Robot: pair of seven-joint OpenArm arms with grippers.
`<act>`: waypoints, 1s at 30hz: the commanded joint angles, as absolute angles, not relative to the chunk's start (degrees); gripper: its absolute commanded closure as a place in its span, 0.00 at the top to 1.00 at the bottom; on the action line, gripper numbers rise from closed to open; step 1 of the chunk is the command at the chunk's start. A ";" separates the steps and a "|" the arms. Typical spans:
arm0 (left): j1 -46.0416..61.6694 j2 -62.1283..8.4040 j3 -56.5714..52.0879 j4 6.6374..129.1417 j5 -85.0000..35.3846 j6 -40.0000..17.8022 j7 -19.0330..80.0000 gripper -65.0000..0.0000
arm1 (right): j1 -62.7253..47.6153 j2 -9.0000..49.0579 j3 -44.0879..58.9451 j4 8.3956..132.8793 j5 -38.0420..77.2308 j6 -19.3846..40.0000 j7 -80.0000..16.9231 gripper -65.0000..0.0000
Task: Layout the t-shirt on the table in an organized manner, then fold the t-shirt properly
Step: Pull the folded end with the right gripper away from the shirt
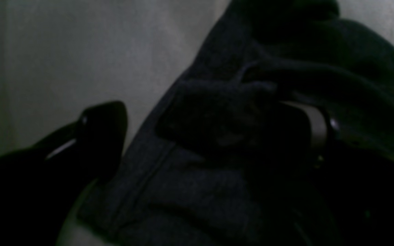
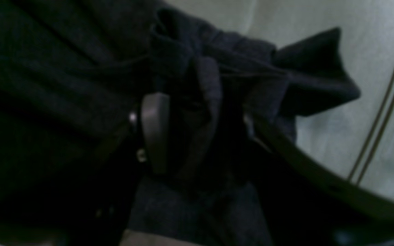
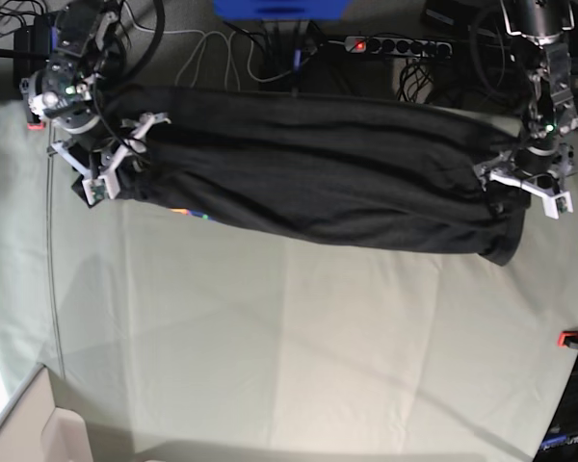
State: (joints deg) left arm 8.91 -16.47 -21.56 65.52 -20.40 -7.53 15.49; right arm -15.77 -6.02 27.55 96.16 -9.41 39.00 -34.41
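In the left wrist view, the left gripper [image 1: 204,136] has its fingers [image 1: 103,136] spread wide: one dark finger stands clear over bare cloth on one side, the other, with a pale inner strip, sits on the far side of a bunched fold of the t-shirt [image 1: 190,191]. The fabric lies in the gap between them and is not pinched.

In the right wrist view, the right gripper [image 2: 204,136] also has its fingers [image 2: 154,131] parted, with a rumpled ridge of the t-shirt [image 2: 63,89] lying between them. Whether either finger presses the fabric cannot be told in the dim picture. A pointed corner of the shirt juts out past the far finger onto pale cloth.

From the base view, the left gripper [image 3: 532,185] is at the shirt's end on the picture's right, and the right gripper [image 3: 116,154] is at the end on the picture's left. The t-shirt [image 3: 318,173] stretches between them as a long, dark, loosely rolled band across the far part of the worktop [image 3: 299,356]. A sliver of coloured print [image 3: 193,214] shows at its near edge close to the right gripper. A red clamp [image 3: 570,338] sits at the worktop's edge on the picture's right.
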 commanded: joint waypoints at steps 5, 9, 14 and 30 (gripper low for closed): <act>8.66 -17.45 -21.93 68.62 -20.79 -7.60 14.37 1.00 | -11.91 -8.48 39.25 98.68 -9.01 40.00 -33.89 0.47; 8.48 -17.63 -21.93 68.53 -20.79 -7.60 14.37 1.00 | -12.18 -8.75 42.59 98.68 -9.01 40.00 -33.89 0.47; 8.31 -17.63 -21.93 68.53 -20.79 -7.60 14.37 1.00 | -15.96 -9.00 40.48 98.59 -8.92 40.00 -33.89 0.47; 8.13 -18.86 -26.07 68.62 -20.79 -7.69 14.37 1.00 | -17.19 -9.00 44.44 98.68 -9.01 40.00 -33.89 0.47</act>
